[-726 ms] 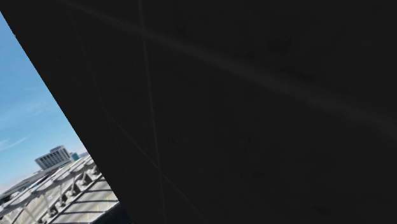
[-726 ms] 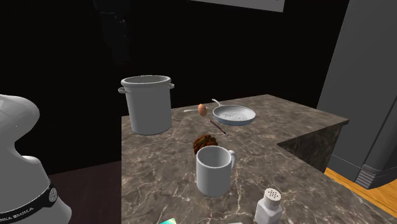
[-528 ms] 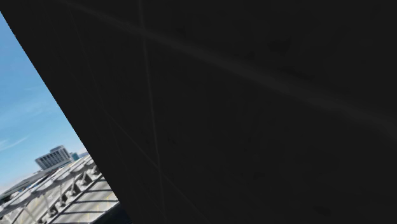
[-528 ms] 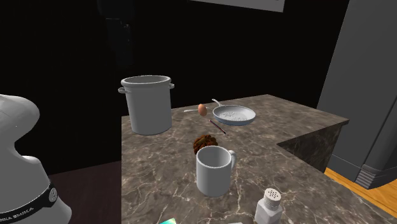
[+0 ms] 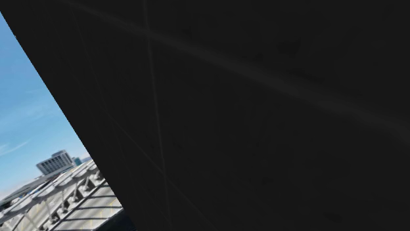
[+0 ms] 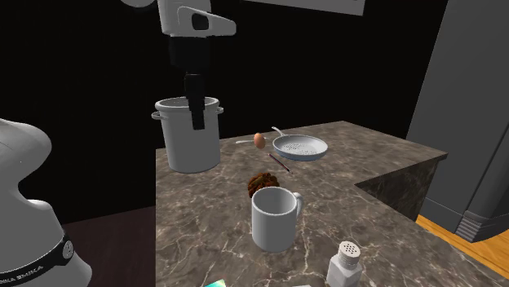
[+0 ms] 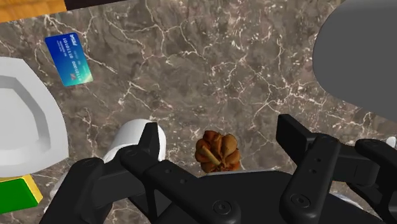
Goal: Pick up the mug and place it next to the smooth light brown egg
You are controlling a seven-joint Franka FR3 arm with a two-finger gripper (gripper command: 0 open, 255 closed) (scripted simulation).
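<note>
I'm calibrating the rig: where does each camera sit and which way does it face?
Shoulder: faces a dark slab, sky at its left edge.
Second exterior: beside the white robot body, looking across the counter; gripper hangs over it.
Wrist: on the hand, looking down at the counter past open fingers.
Last two share the pinecone.

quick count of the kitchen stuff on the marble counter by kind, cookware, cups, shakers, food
pot: 1
pan: 1
mug: 1
shaker: 1
egg: 1
total: 5
</note>
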